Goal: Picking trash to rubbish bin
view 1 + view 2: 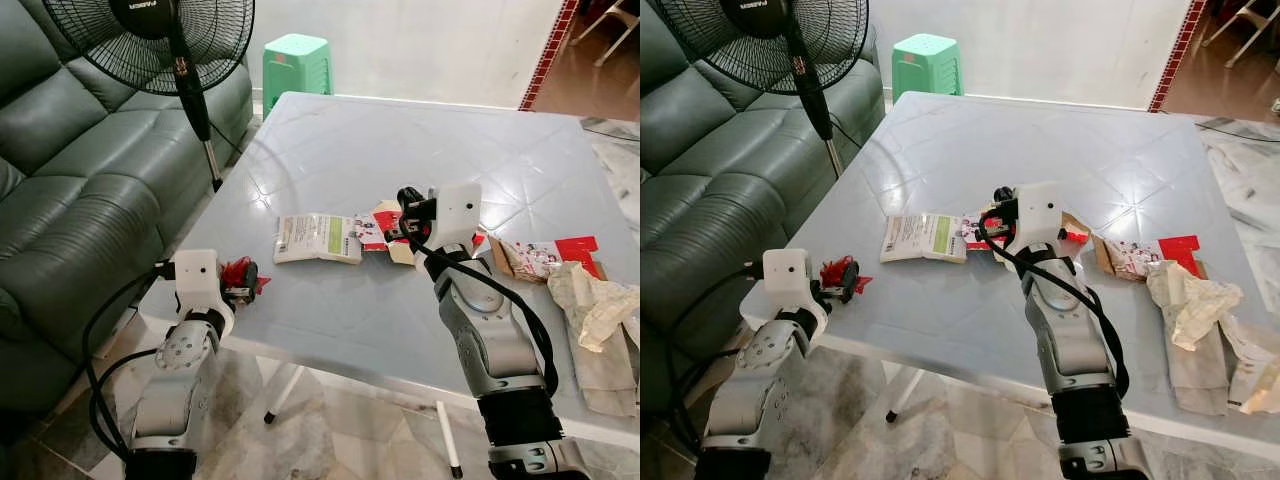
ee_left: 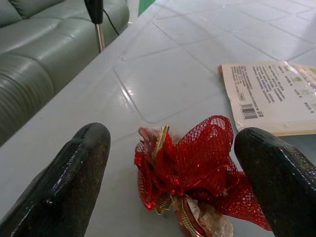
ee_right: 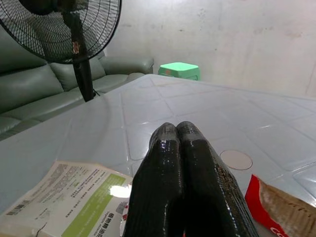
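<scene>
A red mesh bow with gold trim (image 2: 197,168) lies at the front left edge of the grey table (image 1: 400,140). My left gripper (image 1: 243,280) is open, one finger on each side of the bow. A flat white and green packet (image 1: 318,238) lies mid-table, with red and white wrappers (image 1: 375,230) beside it. My right gripper (image 1: 408,215) hovers just over those wrappers; in the right wrist view its fingertips (image 3: 175,131) are pressed together with nothing between them.
Torn red and brown cardboard (image 1: 545,257) and crumpled paper (image 1: 595,300) lie on the table's right side. A standing fan (image 1: 150,40) and a green sofa (image 1: 70,190) are to the left. A green stool (image 1: 296,62) stands beyond the table.
</scene>
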Controlling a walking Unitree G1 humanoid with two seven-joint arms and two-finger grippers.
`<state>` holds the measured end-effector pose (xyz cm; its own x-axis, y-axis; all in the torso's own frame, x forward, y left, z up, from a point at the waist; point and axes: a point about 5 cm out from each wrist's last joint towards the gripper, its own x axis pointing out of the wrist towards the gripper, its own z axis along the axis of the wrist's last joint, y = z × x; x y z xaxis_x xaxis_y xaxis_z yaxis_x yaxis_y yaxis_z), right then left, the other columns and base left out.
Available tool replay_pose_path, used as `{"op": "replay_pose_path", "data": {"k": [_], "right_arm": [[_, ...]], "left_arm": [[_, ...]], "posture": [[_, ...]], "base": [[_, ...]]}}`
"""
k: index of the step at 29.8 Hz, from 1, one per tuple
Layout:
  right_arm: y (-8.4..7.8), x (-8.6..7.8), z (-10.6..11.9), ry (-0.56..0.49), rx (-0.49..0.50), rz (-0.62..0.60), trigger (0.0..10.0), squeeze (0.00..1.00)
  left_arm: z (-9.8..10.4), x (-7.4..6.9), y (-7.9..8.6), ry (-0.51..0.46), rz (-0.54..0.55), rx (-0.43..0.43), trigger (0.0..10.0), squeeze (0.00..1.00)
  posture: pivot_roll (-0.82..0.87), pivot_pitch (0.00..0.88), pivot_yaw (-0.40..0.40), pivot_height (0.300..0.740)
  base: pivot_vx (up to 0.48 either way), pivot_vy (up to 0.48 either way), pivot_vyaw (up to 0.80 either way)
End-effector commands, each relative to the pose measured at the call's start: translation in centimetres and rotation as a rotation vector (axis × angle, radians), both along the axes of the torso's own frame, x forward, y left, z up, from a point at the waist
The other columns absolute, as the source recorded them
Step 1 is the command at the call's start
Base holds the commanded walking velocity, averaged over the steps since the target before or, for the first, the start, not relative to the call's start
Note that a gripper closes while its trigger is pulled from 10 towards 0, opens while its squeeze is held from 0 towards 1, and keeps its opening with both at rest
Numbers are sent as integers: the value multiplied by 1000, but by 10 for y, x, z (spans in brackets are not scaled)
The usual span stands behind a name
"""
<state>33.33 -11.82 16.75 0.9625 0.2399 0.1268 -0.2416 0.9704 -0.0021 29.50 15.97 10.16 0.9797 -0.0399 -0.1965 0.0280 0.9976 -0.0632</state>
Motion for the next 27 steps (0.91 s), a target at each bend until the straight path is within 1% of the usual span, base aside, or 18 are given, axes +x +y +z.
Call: {"op": "replay_pose_path", "data": {"k": [1,3,6,7,8,10,12,16,27], "right_arm": [[0,0,3,-7,-4,-1,10000,0],[-1,0,3,-7,-7,-3,10000,0],[-2,0,3,-8,-9,-4,10000,0],[-1,0,3,-8,-9,-4,10000,0],[-1,1,4,-9,-9,-3,10000,0],[-1,1,4,-9,-9,-3,10000,0],[-1,0,3,-9,-10,-3,10000,0],[-2,0,3,-6,-14,-3,10000,0],[1,0,1,5,-18,12,10000,0]], "left_arm": [[-2,2,1,3,-9,-4,10000,0],[-5,8,0,10,-18,-10,10000,0],[-8,13,-4,19,-39,-25,10000,0],[-8,14,-6,17,-45,-44,8471,0],[-8,15,-9,18,-58,-50,4235,0],[-8,15,-10,19,-67,-53,4235,0],[-7,15,-15,8,-93,-52,0,0],[-8,14,-21,-8,-123,-67,0,0],[-11,8,-18,-28,-104,-38,0,0]], "posture": [[47,40,-5,740],[43,38,-5,740],[39,36,-4,740],[38,36,-4,740],[38,36,-3,740],[38,36,-3,740],[36,36,-3,740],[37,37,-5,740],[42,42,-9,740]], "base": [[0,0,0],[0,0,0],[0,0,0],[0,0,0],[0,0,0],[0,0,0],[0,0,0],[0,0,0],[0,0,0]]}}
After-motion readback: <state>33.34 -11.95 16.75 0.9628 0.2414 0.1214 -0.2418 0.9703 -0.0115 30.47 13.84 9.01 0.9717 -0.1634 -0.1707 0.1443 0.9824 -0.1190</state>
